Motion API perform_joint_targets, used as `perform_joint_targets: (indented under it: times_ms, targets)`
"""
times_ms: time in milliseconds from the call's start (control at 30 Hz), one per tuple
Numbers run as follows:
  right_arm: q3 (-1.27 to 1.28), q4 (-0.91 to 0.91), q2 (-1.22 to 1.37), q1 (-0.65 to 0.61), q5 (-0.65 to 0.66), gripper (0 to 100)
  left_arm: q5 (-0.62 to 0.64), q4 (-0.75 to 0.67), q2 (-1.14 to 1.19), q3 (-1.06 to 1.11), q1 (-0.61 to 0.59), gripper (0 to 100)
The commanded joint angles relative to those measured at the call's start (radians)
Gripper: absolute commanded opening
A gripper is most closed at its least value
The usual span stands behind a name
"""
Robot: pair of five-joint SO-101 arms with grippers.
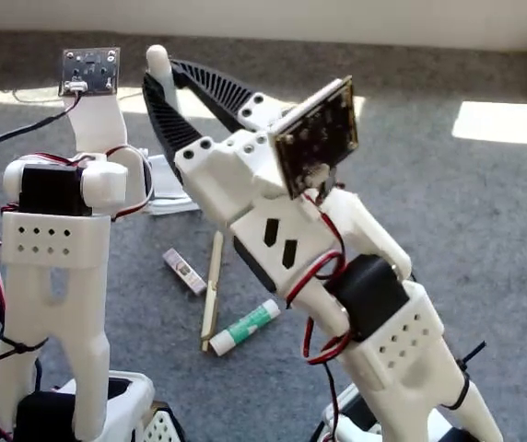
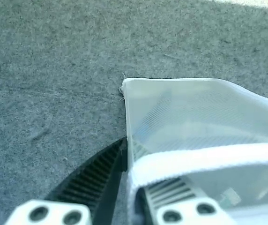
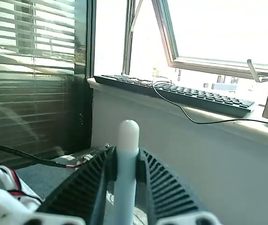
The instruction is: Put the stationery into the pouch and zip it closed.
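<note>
My left gripper (image 2: 130,151) is shut on the edge of the white mesh pouch (image 2: 199,117), close to its corner, on the grey carpet. One black finger (image 2: 94,183) lies outside the mesh and the other shows through it. In the high view a bit of the pouch (image 1: 169,189) shows behind the left arm. My right gripper (image 1: 162,85) is raised above the pouch and shut on a white pen (image 1: 158,59), whose rounded tip (image 3: 128,131) sticks out past the black fingers (image 3: 160,180). A green-labelled glue stick (image 1: 243,327), a wooden ruler (image 1: 212,290) and a small eraser (image 1: 183,272) lie on the carpet.
The right arm's body (image 1: 337,276) hangs over the middle of the carpet, beside the loose items. A low wall with a keyboard (image 3: 181,91) on its sill stands behind. Bare carpet (image 1: 485,212) stretches to the right.
</note>
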Motion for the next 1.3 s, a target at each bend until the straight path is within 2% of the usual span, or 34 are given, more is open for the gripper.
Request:
perform_joint_targets:
  times_ms: [0,533,867,1267]
  targets:
    - [-0.005,-0.031,0.031,-0.007,0.081,0.5,-0.011,-0.014,-0.007,0.016,0.010,1]
    - [0.133,-0.025,0.028,0.031,0.083,0.5,-0.011,-0.021,-0.007,0.021,-0.016,1]
    - [0.334,-0.027,-0.213,0.024,0.089,0.6,-0.011,-0.021,-0.007,0.021,-0.022,1]
    - [0.535,-0.024,-0.352,0.024,0.089,0.6,-0.011,-0.021,-0.007,0.024,-0.024,1]
